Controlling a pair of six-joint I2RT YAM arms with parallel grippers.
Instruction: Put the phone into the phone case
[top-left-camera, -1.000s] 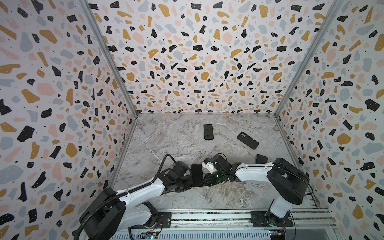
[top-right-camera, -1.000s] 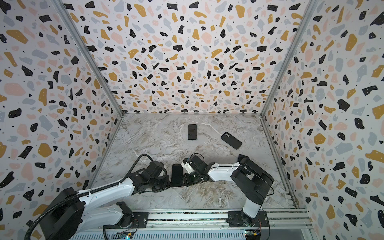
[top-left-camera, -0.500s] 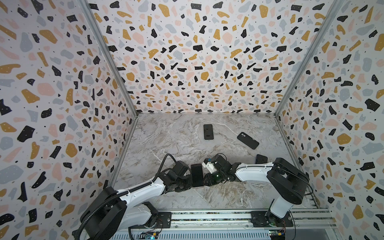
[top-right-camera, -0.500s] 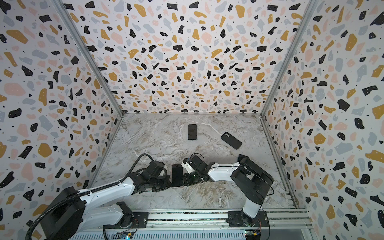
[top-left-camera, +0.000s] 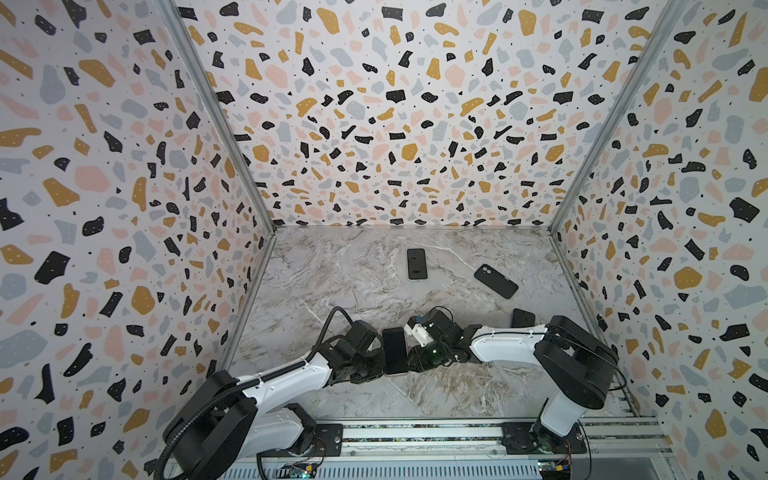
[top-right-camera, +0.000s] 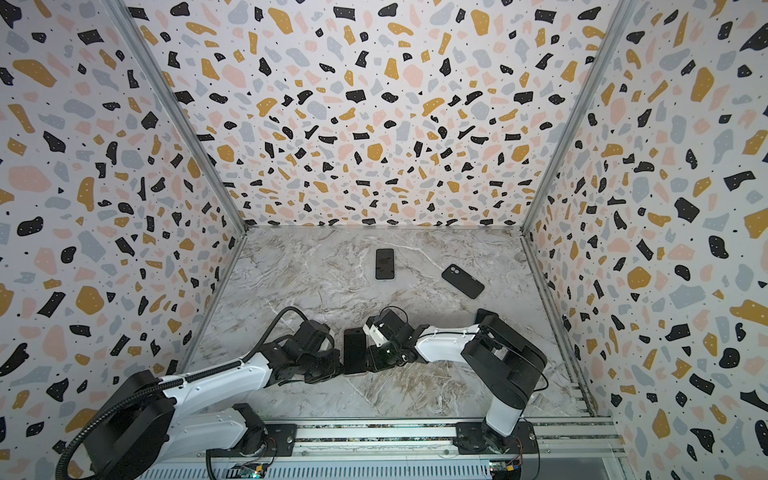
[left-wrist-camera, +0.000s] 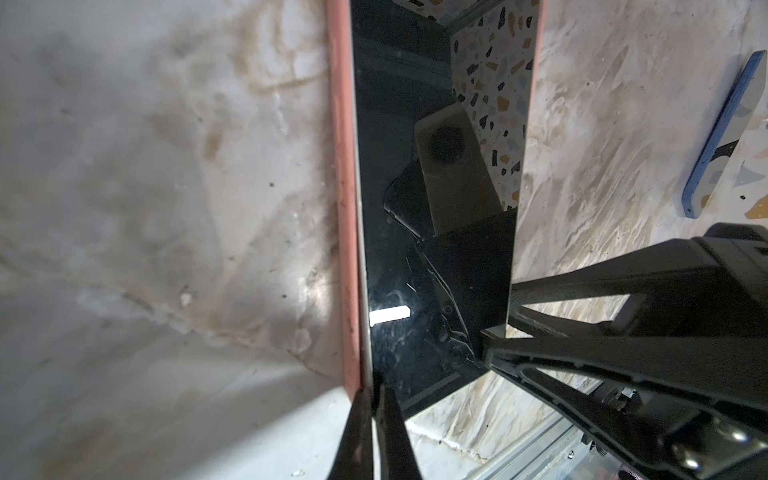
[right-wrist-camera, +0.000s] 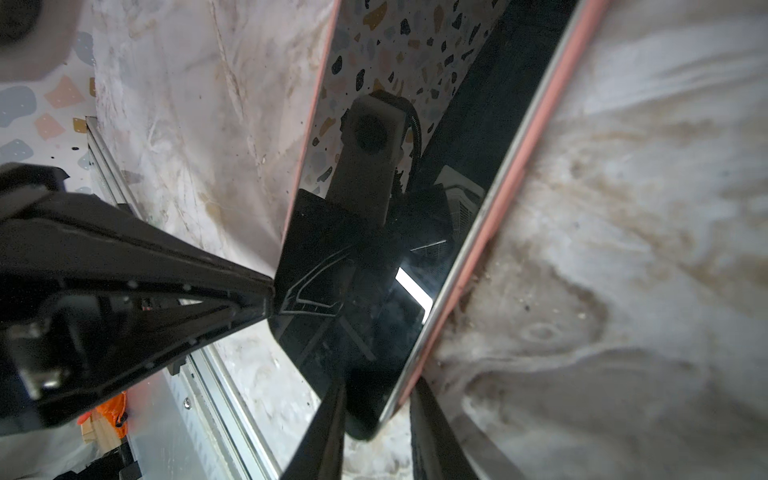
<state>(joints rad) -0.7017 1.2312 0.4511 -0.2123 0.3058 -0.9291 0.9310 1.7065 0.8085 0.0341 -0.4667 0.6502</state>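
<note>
Your left jaws had just pinched fully shut on the case (left-wrist-camera: 347, 208) rim; your right jaws gripped the phone (top-left-camera: 395, 350) edge opposite. The phone lay between both jaws, seemingly nearly seated.

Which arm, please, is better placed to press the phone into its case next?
Likely right: the right gripper clamps the phone and case rim; the left gripper is shut, pinching the opposite rim.

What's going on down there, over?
Left gripper shut on pink phone case rim. Right gripper shut on black-screened phone, seemingly in it. Another dark-screened phone behind, apart.
</note>
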